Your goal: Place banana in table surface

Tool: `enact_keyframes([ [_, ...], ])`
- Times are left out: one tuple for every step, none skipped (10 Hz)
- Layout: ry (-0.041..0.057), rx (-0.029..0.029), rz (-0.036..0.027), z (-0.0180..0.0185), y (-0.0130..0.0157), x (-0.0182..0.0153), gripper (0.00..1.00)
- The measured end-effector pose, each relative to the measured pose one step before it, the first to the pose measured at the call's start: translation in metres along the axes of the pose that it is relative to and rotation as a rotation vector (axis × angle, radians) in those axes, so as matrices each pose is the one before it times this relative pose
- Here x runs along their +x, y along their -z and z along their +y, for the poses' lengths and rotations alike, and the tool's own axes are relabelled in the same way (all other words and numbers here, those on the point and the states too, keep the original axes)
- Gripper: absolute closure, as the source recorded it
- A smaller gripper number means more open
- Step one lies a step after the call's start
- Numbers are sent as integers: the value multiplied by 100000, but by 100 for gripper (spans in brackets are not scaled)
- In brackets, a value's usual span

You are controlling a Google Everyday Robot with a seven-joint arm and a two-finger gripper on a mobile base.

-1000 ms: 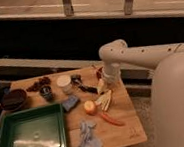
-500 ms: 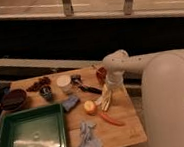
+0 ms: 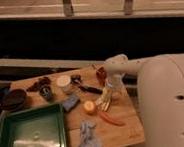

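The banana (image 3: 104,98), a pale yellow-cream bunch, lies on the light-brown wooden table surface (image 3: 130,131) at its right middle, beside a round yellow-orange fruit (image 3: 89,106). My gripper (image 3: 112,85) hangs from the white arm (image 3: 117,66), which reaches in from the right. It sits right over the banana's upper end. Where the gripper meets the banana is hidden by the wrist.
A green tray (image 3: 27,136) fills the front left. An orange-red carrot-like piece (image 3: 111,119) and a grey-blue cloth (image 3: 88,136) lie near the front edge. A white cup (image 3: 64,82), a black-handled tool (image 3: 89,88), a red item (image 3: 101,74) and a dark bowl (image 3: 13,100) stand at the back. My white body (image 3: 170,108) is close on the right.
My arm has moved almost straight down towards the banana's upper end. The banana stays in the same place on the table.
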Motion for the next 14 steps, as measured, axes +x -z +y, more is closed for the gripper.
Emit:
enact_keyframes([
  [675,-1459,1137,663,-368,217,25],
  [624,-1121,614,528,-280,168,29],
  [492,-740,352,302,-236,145,35],
  [860,-1313,14,412,-146,40,46],
  [934,-1079,321,381,-188,77,58],
  [571,-950,-20,229,-79,20,68],
  [296,-737,43,86,-50,52,79],
  [120,-549,-63,-4,-17,17,89],
  [137,-55,-521,-26,205,-115,97],
  [171,1466,-990,-387,696,-226,100],
  [91,2196,-972,-310,1014,-247,100],
  [173,2483,-1182,-56,1437,-318,100],
  [539,2021,-1218,39,1441,-322,100],
  [435,3107,-1731,-259,2380,-344,100],
])
